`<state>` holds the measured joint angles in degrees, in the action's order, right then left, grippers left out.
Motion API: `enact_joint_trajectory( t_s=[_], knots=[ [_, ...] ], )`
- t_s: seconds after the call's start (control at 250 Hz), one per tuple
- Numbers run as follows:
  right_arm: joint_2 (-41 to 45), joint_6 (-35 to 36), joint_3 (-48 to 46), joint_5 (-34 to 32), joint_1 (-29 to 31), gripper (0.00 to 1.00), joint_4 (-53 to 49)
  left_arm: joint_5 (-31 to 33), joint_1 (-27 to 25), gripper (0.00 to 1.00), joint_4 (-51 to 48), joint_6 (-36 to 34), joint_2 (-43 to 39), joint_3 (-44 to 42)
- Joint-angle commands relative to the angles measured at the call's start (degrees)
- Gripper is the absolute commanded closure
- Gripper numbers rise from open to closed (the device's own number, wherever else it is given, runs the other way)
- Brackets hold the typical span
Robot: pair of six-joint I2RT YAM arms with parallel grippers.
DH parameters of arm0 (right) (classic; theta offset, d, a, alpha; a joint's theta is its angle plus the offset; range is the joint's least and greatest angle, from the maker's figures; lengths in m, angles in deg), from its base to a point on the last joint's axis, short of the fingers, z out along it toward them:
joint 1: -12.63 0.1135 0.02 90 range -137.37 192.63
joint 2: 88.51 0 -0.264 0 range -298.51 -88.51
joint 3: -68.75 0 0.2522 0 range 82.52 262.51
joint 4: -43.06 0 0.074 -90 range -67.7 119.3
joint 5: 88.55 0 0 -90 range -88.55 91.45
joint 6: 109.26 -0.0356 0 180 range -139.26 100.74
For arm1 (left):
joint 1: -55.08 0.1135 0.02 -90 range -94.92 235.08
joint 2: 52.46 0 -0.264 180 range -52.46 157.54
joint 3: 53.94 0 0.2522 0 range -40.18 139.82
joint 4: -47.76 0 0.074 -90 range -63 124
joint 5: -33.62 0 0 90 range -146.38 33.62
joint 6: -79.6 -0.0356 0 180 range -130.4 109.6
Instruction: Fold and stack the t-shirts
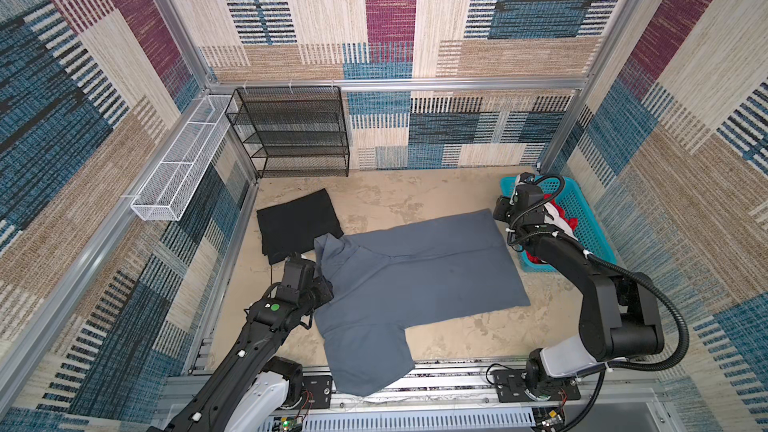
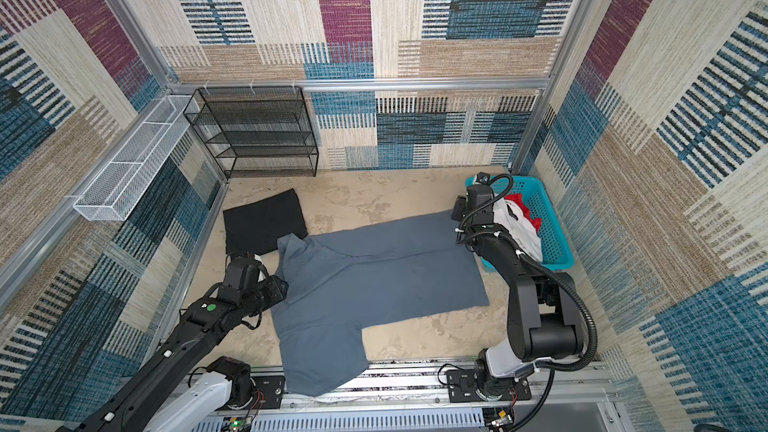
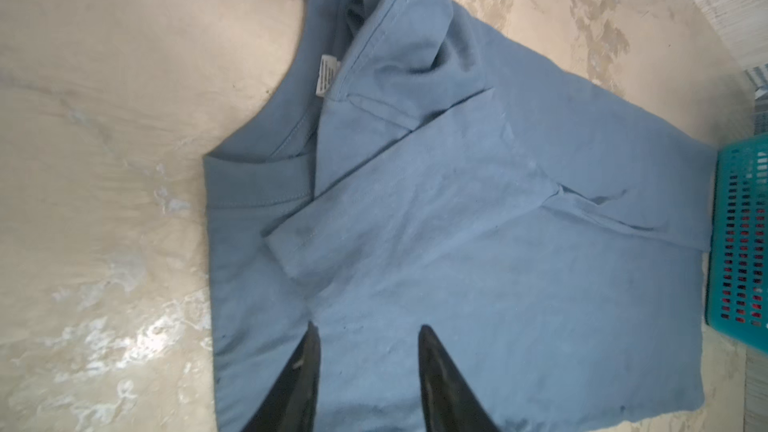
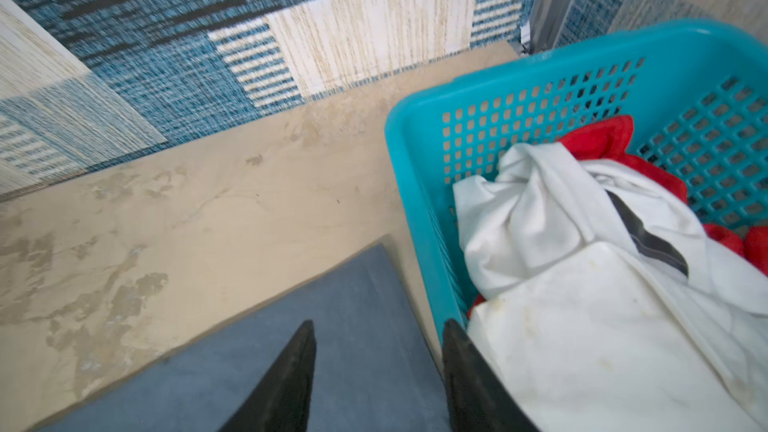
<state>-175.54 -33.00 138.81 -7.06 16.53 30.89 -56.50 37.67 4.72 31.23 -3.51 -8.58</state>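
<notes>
A large slate blue-grey t-shirt (image 1: 415, 268) (image 2: 374, 272) lies partly folded across the table, one sleeve hanging over the front edge. A folded black t-shirt (image 1: 297, 226) (image 2: 264, 222) lies at the back left, touching the grey one's collar end. My left gripper (image 3: 369, 326) (image 1: 322, 286) hovers open over the grey shirt near its collar, nothing between the fingers. My right gripper (image 4: 379, 322) (image 1: 500, 209) is open above the grey shirt's far right corner (image 4: 353, 292), beside the basket. A crumpled white t-shirt (image 4: 561, 284) and a red one (image 4: 602, 139) lie in the basket.
The turquoise mesh basket (image 1: 582, 209) (image 4: 540, 72) stands at the right edge against the wall. A black mesh shelf (image 1: 291, 130) stands at the back left, and a white wire tray (image 1: 183, 160) hangs on the left wall. A metal rail (image 1: 436, 380) runs along the front.
</notes>
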Motion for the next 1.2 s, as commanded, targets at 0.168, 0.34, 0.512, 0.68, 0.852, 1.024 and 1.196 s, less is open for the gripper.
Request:
enact_joint_trajectory(
  t_s=[0.168, 0.34, 0.512, 0.68, 0.852, 1.024, 1.196],
  knots=[
    [-4.0, -1.7, 4.4, 9.6, 10.3, 0.41, -5.4, -6.0, -2.1, 0.52, 9.8, -14.3, 32.0, 19.5],
    [-4.7, -6.7, -0.5, 17.8, 15.0, 0.36, -3.3, -3.8, -5.1, 0.52, 4.8, -16.8, 46.9, 32.5],
    [-5.1, -8.4, -4.9, 20.5, 18.0, 0.30, -3.3, 1.9, -7.3, 0.56, -1.1, -17.8, 55.7, 41.3],
    [-3.3, -8.7, -8.1, 20.8, 18.1, 0.28, -2.7, 4.5, -7.5, 0.59, -3.3, -17.3, 58.4, 43.2],
    [-3.3, -8.2, -7.3, 21.2, 18.1, 0.28, -3.5, 3.9, -7.5, 0.59, -3.6, -17.5, 60.3, 44.3],
    [-3.4, -8.3, -7.3, 21.8, 18.1, 0.27, -3.3, 3.7, -7.7, 0.67, -4.3, -17.4, 61.5, 45.3],
    [-3.7, -8.3, -7.7, 22.3, 18.1, 0.27, -3.0, 4.3, -7.9, 0.89, -4.5, -16.8, 59.6, 44.1]
  ],
)
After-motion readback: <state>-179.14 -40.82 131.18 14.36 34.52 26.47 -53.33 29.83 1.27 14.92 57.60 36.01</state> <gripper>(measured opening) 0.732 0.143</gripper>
